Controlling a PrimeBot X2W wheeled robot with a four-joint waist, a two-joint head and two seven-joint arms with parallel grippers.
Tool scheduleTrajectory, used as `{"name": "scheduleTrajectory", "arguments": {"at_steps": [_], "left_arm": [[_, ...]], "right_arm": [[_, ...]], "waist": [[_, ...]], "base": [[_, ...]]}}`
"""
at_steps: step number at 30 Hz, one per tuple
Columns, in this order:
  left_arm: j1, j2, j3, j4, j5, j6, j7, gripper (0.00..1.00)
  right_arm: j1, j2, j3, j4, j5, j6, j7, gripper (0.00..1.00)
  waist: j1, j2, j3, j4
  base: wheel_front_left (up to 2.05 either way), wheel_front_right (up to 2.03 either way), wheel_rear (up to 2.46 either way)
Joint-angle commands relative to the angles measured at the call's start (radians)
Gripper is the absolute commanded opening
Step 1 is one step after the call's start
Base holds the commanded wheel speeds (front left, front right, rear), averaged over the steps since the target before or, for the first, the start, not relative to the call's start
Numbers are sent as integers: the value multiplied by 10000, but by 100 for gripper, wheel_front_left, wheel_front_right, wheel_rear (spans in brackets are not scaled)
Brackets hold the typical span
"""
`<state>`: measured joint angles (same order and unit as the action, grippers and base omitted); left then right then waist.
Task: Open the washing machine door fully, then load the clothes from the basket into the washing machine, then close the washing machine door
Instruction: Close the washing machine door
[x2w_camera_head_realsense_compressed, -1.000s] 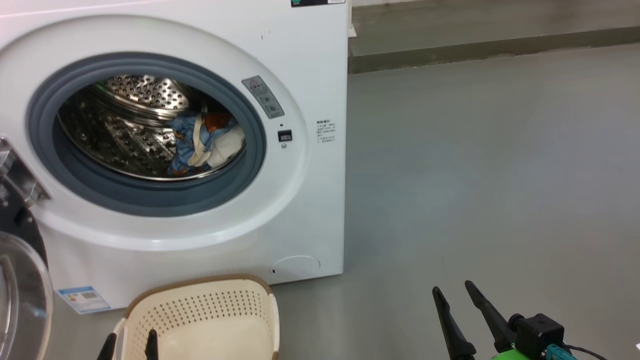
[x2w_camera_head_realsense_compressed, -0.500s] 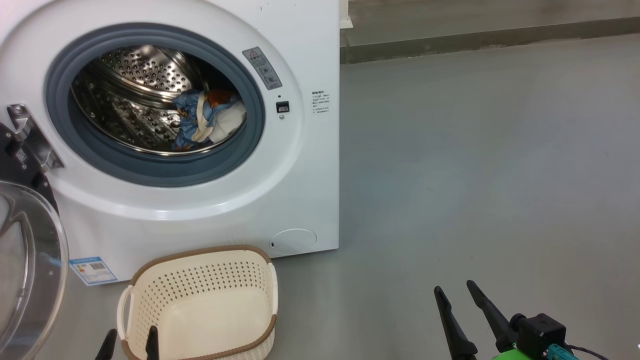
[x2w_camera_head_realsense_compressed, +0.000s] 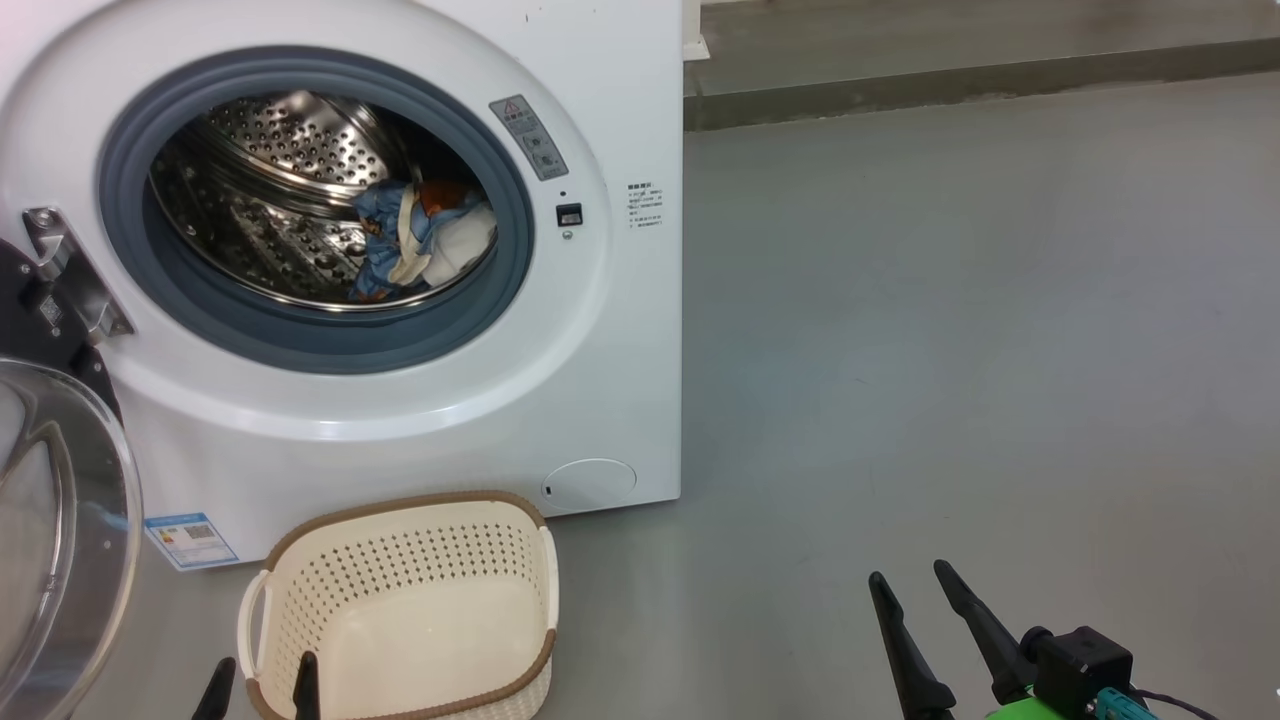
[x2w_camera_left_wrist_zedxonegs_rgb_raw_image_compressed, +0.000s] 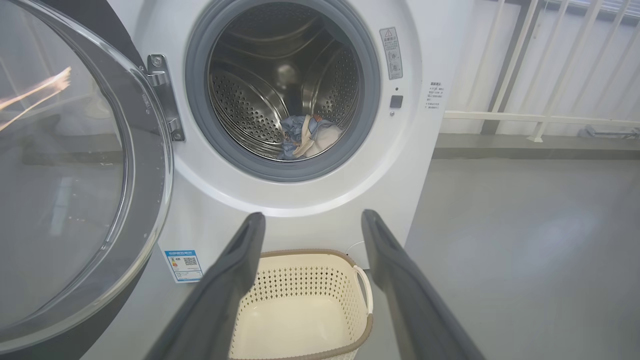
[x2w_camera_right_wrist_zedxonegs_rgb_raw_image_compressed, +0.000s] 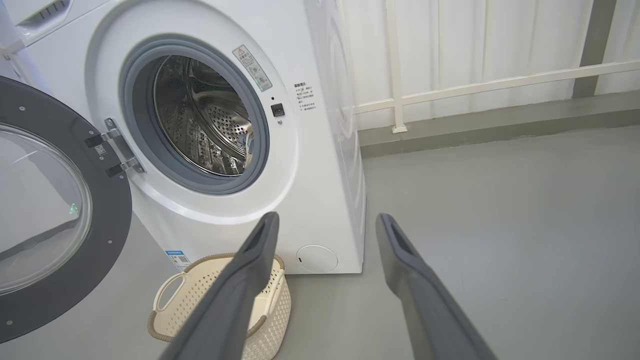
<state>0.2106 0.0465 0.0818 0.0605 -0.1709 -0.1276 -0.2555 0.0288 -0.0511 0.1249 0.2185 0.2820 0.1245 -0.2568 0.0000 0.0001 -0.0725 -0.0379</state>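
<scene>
Two claws hang spread and empty: left gripper (x2w_camera_left_wrist_zedxonegs_rgb_raw_image_compressed: 312, 215), right gripper (x2w_camera_head_realsense_compressed: 908, 573). The clothes (x2w_camera_head_realsense_compressed: 420, 235) lie inside the washing machine (x2w_camera_head_realsense_compressed: 620, 330); the basket (x2w_camera_head_realsense_compressed: 400, 503) stands bare before it. Loading appears done; next, the open washing machine door (x2w_camera_right_wrist_zedxonegs_rgb_raw_image_compressed: 107, 235) needs swinging shut.

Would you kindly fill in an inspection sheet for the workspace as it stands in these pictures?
Surface: grey floor, smooth and bare around the machine.
Job's things: washing machine stands with its door swung wide open on the hinge; clothes lie inside the steel drum; basket sits on the floor in front of the machine, with nothing in it.
Clutter: nothing seen.
Grippers: left claw open, holding nothing, above the basket; right claw open, holding nothing, over bare floor.
Cables: one thin dark cable by the right wrist.
Surroundings: white railing and a raised grey kerb behind the machine.
</scene>
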Motion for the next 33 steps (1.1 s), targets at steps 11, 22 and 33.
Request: {"name": "scheduleTrajectory", "arguments": {"at_steps": [11, 22, 33], "left_arm": [[-221, 38, 335, -154, -26, 10, -63, 100], [-220, 37, 392, -116, -102, 73, -63, 100], [-80, 37, 625, 68, -119, 184, -63, 100]], "right_arm": [[-142, 9, 286, -334, -129, 62, -49, 100], [-81, 9, 337, -409, -305, 62, -49, 100], [-86, 9, 535, -395, -233, 62, -49, 100]], "waist": [[0, -1, 5, 287], [0, -1, -19, 1090], [0, -1, -103, 2183]], "base": [[0, 0, 0], [0, 0, 0], [0, 0, 0]]}}
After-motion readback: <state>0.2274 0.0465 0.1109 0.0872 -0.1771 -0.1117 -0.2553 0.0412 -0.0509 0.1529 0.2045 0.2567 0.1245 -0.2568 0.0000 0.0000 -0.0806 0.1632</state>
